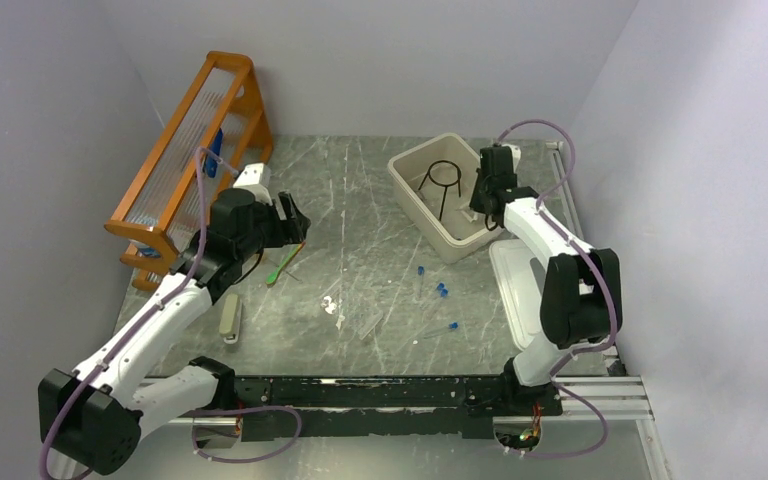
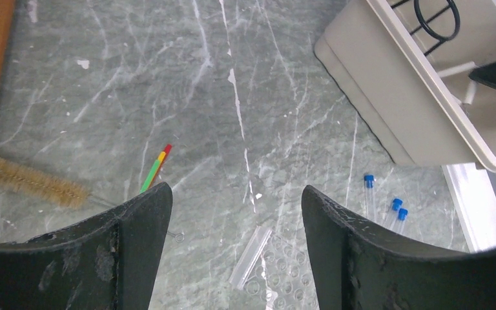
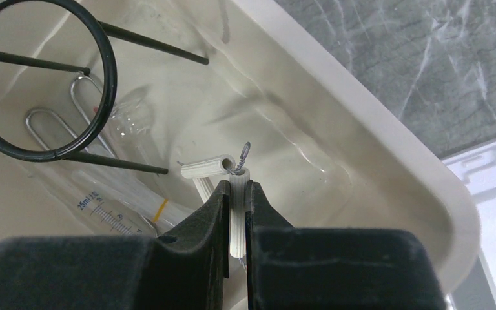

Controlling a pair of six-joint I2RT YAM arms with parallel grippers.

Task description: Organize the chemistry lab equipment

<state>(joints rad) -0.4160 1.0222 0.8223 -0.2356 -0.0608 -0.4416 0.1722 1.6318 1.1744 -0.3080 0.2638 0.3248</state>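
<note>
Overhead view of a grey marbled tabletop [image 1: 360, 200] with two robot arms. The right end effector [image 3: 236, 194] is closed on a white triangle [image 3: 203, 169] made of ribbed tubes on wire. It pinches one side and holds the triangle inside a beige bin [image 3: 374, 123] at the back of the tabletop, right of centre. Beneath it in the bin lie a black wire ring [image 3: 106, 84] on legs, metal handle loops [image 3: 51, 123] and a marked glass cylinder [image 3: 110, 216]. The left end effector [image 2: 236, 190] is open and empty, hovering above the tabletop with a green-handled tool [image 2: 155, 169] just ahead of its fingers. Blue-capped tubes [image 2: 369, 194] and a clear tube [image 2: 252, 248] lie loose nearby.

The step in hand looks like setting the triangle down in the bin. To do it well, the right arm should lower it close to a bare patch of the bin floor. That patch should be clear of the ring's legs and of the glass, which could crack under a fall. Then the jaws should open fully and lift straight up, so the wire loop does not snag a finger
</note>
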